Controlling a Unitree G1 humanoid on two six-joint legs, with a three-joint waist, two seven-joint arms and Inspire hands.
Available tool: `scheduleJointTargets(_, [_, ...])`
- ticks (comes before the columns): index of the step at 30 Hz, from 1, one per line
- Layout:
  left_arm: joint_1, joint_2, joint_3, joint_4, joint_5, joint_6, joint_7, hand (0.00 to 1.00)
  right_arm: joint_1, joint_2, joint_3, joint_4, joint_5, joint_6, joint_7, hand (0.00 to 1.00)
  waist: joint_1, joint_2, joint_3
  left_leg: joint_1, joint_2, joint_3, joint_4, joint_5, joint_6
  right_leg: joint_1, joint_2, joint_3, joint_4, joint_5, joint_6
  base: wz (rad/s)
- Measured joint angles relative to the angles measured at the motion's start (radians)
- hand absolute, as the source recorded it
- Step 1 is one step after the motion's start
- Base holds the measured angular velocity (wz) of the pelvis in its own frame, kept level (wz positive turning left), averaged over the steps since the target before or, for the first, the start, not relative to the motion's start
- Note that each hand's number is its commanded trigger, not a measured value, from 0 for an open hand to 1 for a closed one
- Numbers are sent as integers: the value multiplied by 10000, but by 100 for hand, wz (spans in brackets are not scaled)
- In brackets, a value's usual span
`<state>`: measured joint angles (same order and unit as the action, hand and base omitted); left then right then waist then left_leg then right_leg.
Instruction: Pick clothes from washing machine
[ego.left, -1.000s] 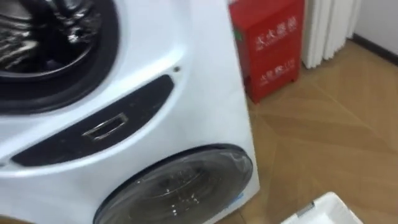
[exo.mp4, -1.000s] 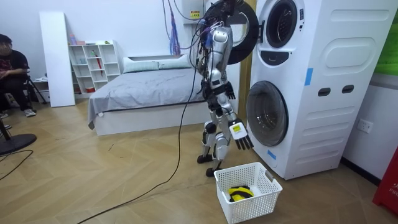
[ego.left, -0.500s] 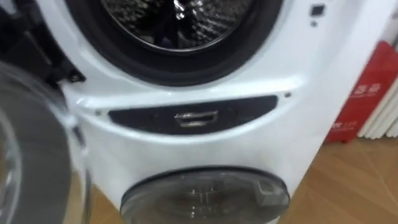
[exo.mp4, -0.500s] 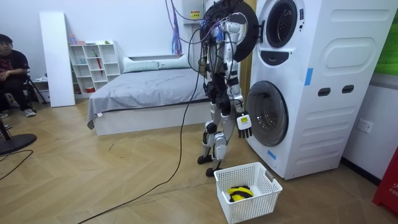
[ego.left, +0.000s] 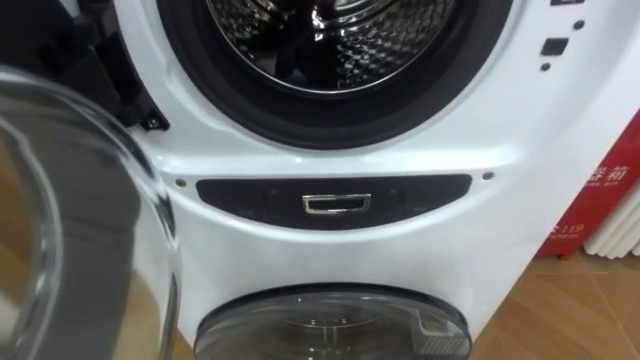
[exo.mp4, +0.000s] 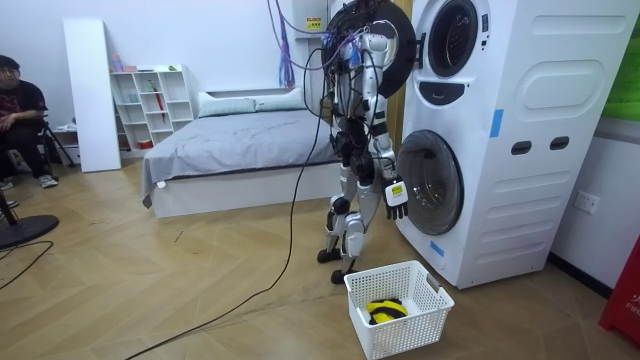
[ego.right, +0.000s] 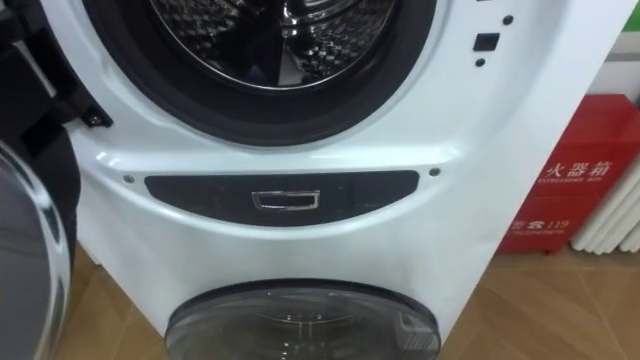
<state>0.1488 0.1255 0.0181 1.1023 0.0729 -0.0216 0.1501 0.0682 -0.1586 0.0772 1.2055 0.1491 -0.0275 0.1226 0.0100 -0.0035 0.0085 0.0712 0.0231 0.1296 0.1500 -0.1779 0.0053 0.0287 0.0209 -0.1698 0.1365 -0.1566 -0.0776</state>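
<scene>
Fingers on the right hand (exo.mp4: 396, 197) hang loose and point down with nothing in them, as far as you can read it in the room view. The hand sits low, just beside the closed lower door (ego.left: 330, 325); contact can't be judged. Robot stands upright, close in, facing the stacked washing machine (ego.left: 250, 255). White laundry basket (exo.mp4: 405, 335) sits on the wood floor (exo.mp4: 200, 300) near its feet, on the camera side. In the eye views you're looking straight at the machine front. Upper drum (ego.left: 370, 45) is at the top, perforated steel inside, with the dark rubber seal (ego.left: 330, 125) around the opening. Upper door (ego.left: 70, 230) is swung open to the robot's left, its glass at the left edge. A dark panel strip (ego.left: 250, 190) runs under the opening with a small chrome handle (ego.left: 336, 204) at its middle. Clothes: one yellow-and-black garment (exo.mp4: 383, 311) lies in the basket. Inside the drum there's a dark patch (ego.left: 290, 65) left of centre; can't tell you if it's cloth or drum hardware. Red cabinet (ego.right: 580, 190) stands on the floor to the right of the machine, with a white ribbed panel (ego.right: 615, 215) just beyond it. A bed (exo.mp4: 240, 140) is behind the robot. A person (exo.mp4: 18, 115) is seated at the room view's left edge, well apart.
</scene>
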Motion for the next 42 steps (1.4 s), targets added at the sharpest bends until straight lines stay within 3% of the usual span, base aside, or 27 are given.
scheduleJointTargets(15, [250,15,14,-1,-29,9,312,0,17,64,199,-43,-3,2,-113,0,15,-69,-11,389,12,17,5,-102,-142,281,54,153,1,-45,33,-3])
scheduleJointTargets(17, [338,29,276,-32,2,-16,367,0,21,91,202,-42,-9,-15,-97,0,40,-126,-8,386,35,21,53,-112,-158,288,78,160,18,-64,2,0])
scheduleJointTargets(19, [377,35,474,-58,84,-34,371,0,0,92,189,-48,-221,-18,-91,0,128,-119,-2,261,171,34,431,-334,-306,280,171,224,98,-101,-59,-8])
scheduleJointTargets(22, [331,55,574,-315,99,-52,336,0,-104,84,178,-52,-796,-36,-15,0,205,-79,5,-634,480,-95,2297,-908,-430,204,357,120,263,-172,-188,1])
scheduleJointTargets(25, [194,-8,558,-704,130,-6,127,0,-162,35,151,-177,-1231,-87,10,0,209,-67,3,-1504,651,-624,4269,-1018,-490,45,420,-24,524,-268,-399,-6])
scheduleJointTargets(26, [144,-94,556,-755,200,-12,70,0,-161,-33,67,-290,-1376,-125,-25,0,180,167,68,-1687,934,-618,5397,-1106,-477,46,603,-64,640,-296,-492,-31])
scheduleJointTargets(27, [74,-171,564,-610,180,-18,-27,0,-191,-102,-23,-308,-1376,-197,-78,0,69,392,31,-1604,1142,-716,6162,-1194,-571,39,732,-341,729,-334,-552,-25])
scheduleJointTargets(28, [12,-201,562,-568,171,-13,-90,0,-214,-125,-68,-314,-1323,-205,-127,0,-69,502,11,-1513,1177,-807,6395,-1201,-592,21,786,-370,771,-335,-555,0])
scheduleJointTargets(30, [-286,-203,556,-565,170,-14,-171,0,-96,-104,-262,-405,-1212,-205,-273,0,-388,596,19,-958,1197,-937,6364,-1191,-640,-208,791,-588,1122,-344,-571,23])
scheduleJointTargets(31, [-525,-202,534,-563,171,-29,-203,0,-64,-98,-387,-419,-1095,-216,-345,0,-473,607,20,-383,1198,-988,5849,-1194,-699,-457,792,-622,1322,-342,-570,16])
scheduleJointTargets(33, [-1017,-178,191,-556,183,-67,-315,0,-127,-25,-565,-474,-887,-311,-382,0,-666,682,37,586,1327,-1016,4233,-1492,-1173,-1059,803,-831,1651,-283,-525,22])
scheduleJointTargets(34, [-1174,-200,123,-581,194,-86,-334,0,-192,-8,-622,-473,-793,-342,-387,0,-640,725,67,780,1350,-986,3645,-1641,-1247,-1231,804,-827,1792,-242,-511,15])
scheduleJointTargets(36, [-1505,-196,-42,-605,199,-201,-322,0,-389,95,-727,-475,-831,-360,-461,0,-589,659,98,1225,1359,-990,1708,-2157,-1126,-2046,776,-851,2119,143,-469,0])
scheduleJointTargets(38, [-1570,-199,-140,-473,420,-236,-318,0,-444,143,-975,-485,-1090,-360,-461,0,-540,654,92,1341,1242,-853,685,-2271,-913,-2443,735,-789,2058,608,-335,-3])
scheduleJointTargets(39, [-1548,-196,-177,-402,465,-234,-307,0,-456,154,-1019,-491,-1149,-359,-467,0,-545,599,72,1278,1128,-769,578,-2224,-640,-2558,653,-735,2029,782,-283,-12])
scheduleJointTargets(40, [-1426,-190,-250,-325,477,-227,-296,0,-423,151,-987,-497,-1146,-354,-461,0,-518,490,21,1116,858,-704,577,-2017,-204,-2561,471,-646,1693,1219,-130,-18])
scheduleJointTargets(41, [-1171,-188,-312,-240,497,-232,-304,0,-384,151,-999,-559,-1135,-351,-464,0,-517,460,-33,1002,635,-551,570,-1843,83,-2500,346,-465,1271,1775,14,-19])
scheduleJointTargets(42, [-957,-145,-308,-132,469,-231,-298,0,-384,151,-992,-564,-1106,-340,-463,0,-524,421,-37,902,411,-441,583,-1703,320,-2426,205,-242,877,2283,175,-14])
